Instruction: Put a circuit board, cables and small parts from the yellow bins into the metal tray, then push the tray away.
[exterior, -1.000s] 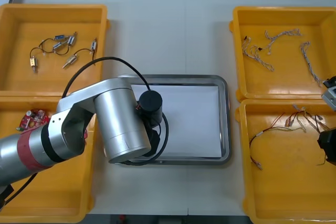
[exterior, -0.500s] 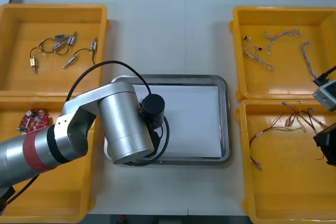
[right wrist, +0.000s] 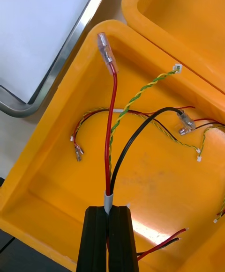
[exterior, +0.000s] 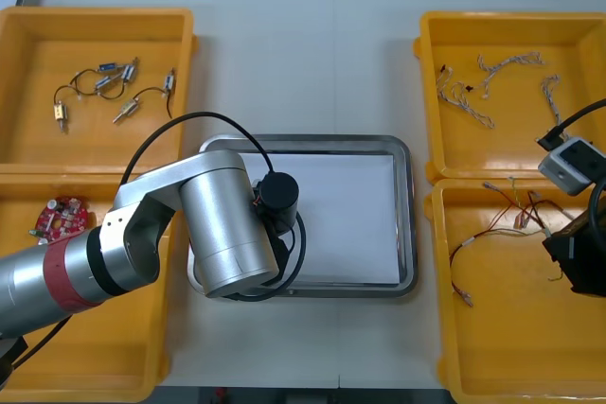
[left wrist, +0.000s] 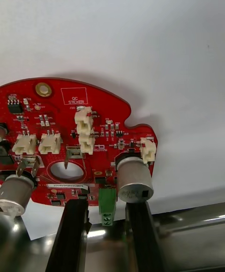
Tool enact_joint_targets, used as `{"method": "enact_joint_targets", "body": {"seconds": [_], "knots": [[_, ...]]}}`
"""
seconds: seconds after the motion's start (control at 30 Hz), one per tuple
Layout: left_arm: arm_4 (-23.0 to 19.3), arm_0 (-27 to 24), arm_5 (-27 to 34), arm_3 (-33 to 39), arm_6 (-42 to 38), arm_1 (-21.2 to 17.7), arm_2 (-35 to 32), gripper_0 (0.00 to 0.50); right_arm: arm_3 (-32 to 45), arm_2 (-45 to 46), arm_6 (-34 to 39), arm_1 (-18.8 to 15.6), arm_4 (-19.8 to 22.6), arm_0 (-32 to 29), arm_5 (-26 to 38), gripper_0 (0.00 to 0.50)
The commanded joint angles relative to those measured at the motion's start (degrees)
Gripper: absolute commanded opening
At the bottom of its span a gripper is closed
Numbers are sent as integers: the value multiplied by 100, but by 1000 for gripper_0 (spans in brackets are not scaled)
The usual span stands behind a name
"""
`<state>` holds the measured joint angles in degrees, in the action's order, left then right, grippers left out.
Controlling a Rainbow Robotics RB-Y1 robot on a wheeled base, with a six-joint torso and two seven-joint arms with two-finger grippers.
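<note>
Red and round, the circuit board (left wrist: 70,113) lies flat on the white inside of the metal tray (exterior: 405,205), toward the tray's lower left in the front view. The left gripper (left wrist: 107,202) sits at the board's edge, released, its fingers standing apart on either side of a green connector without touching it. At the lower right of the front view, the right gripper (right wrist: 108,211) is clenched on a red and black cable (right wrist: 111,127) over the lower right yellow bin (exterior: 530,347), where more cables lie.

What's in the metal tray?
Red circuit board on white lining, left end effector at its edge; the left arm covers it from above. Right end effector holds cables in a bin.
</note>
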<state>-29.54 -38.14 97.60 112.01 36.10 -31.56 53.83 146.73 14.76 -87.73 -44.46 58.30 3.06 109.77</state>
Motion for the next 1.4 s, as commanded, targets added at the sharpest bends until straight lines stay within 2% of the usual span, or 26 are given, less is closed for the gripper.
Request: {"method": "enact_joint_targets", "body": {"seconds": [0.03,0.1,0.23,0.5,0.7,0.8,0.97,1.2,1.27,1.4], "knots": [[89,-185,-48,67,-182,151,75,310,22,-87,-25,-247,85,177,23,0],[80,-185,-31,146,-191,133,22,379,22,-87,2,-265,59,177,23,0],[1,-185,75,383,-164,54,-127,451,22,-87,37,-291,15,177,23,0],[-430,-185,409,972,-76,-236,-655,495,5,-87,55,-291,-3,168,23,0],[-650,-194,892,1429,20,-517,-989,500,5,-236,55,-326,32,326,23,0],[-913,-194,1120,1640,82,-728,-1279,500,-4,-482,55,-397,-11,520,23,0],[-1520,-185,1240,1807,495,-1071,-2105,500,-74,-1036,11,-502,-161,942,23,0],[-2126,-168,1240,1772,961,-1440,-3081,500,-197,-1678,-86,-520,-152,1451,23,0],[-2381,-80,1240,1710,1049,-1572,-3502,500,-241,-1950,-121,-555,-170,1627,23,0],[-2610,166,1240,1587,1488,-1713,-4206,500,-277,-2407,-183,-599,-284,1891,23,0]]}}
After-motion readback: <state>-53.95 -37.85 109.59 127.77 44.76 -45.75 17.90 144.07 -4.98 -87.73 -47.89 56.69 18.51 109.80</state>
